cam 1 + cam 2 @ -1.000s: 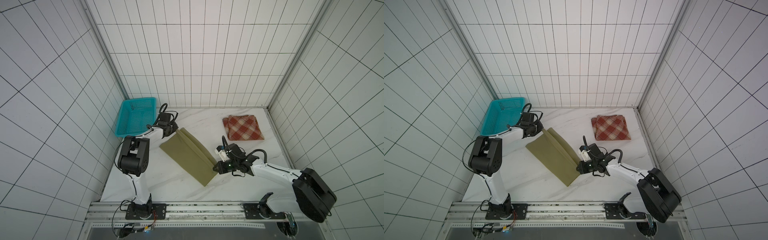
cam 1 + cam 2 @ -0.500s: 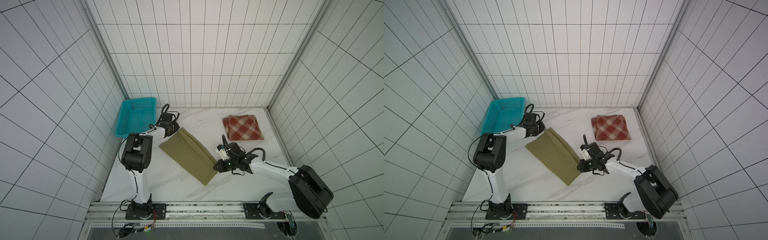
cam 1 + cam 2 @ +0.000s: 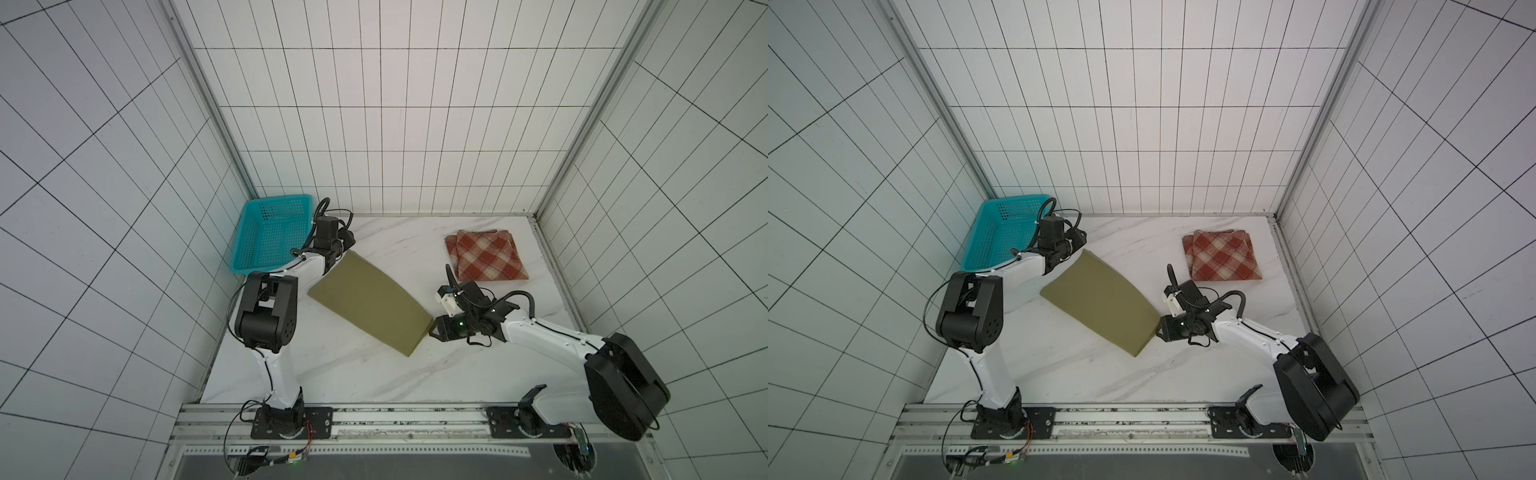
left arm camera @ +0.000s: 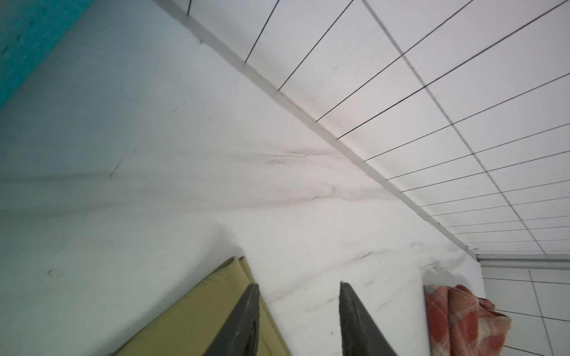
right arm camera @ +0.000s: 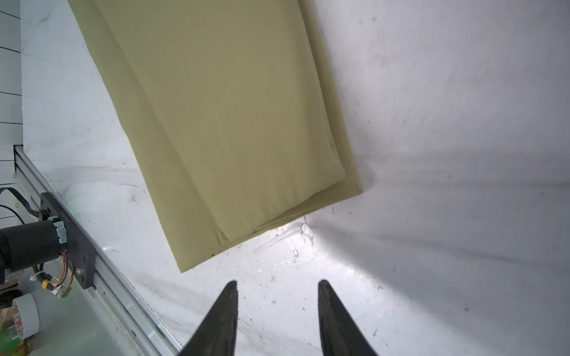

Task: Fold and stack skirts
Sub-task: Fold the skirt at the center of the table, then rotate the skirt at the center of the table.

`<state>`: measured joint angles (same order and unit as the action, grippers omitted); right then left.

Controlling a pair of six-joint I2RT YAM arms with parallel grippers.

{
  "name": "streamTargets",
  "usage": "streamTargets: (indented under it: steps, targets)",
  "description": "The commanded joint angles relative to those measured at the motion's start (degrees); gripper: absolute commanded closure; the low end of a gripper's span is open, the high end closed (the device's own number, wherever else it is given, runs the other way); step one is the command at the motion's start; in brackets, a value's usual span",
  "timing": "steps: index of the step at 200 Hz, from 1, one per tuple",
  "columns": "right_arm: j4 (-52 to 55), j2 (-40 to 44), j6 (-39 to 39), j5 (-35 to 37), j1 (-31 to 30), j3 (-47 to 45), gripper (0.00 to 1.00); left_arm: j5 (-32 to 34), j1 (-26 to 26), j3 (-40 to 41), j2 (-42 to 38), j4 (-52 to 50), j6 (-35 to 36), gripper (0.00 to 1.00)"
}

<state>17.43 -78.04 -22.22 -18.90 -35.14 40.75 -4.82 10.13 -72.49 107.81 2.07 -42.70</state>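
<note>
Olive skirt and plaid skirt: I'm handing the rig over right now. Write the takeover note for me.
Left gripper: open, empty, at the olive skirt's far corner near the teal basket.
Right gripper: open, empty, just short of the same skirt's near end.
Olive skirt: flat mid-table, folded lengthwise, layers showing at its end.
Plaid skirt: folded, apart, at the far right corner of the table.
Done: both skirts folded at least once.
To do: probably one more fold on the olive skirt, then stack the two.
</note>
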Motion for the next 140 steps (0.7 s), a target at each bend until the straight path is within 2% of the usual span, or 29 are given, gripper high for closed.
streamTargets:
  steps: [1, 59, 97, 140]
  targets:
    - [1.9, 0.2, 1.6, 2.0, 0.4, 5.6, 0.57, -3.3, 0.1, 1.8, -2.9, 2.5, 0.5, 0.59]
    - [-4.4, -2.8, 1.1, 2.3, 0.4, 6.9, 0.63, -10.0, 0.1, 12.7, -9.4, -1.3, 0.0, 0.70]
    - [-8.8, -6.2, 0.4, 3.2, 0.3, 6.0, 0.68, -11.6, 0.7, 22.4, -13.7, -1.2, -0.4, 0.71]
    - [-11.8, -9.7, -3.1, 5.6, 0.8, 3.9, 0.78, -13.2, 1.8, 29.3, -16.5, -1.7, 0.0, 0.71]
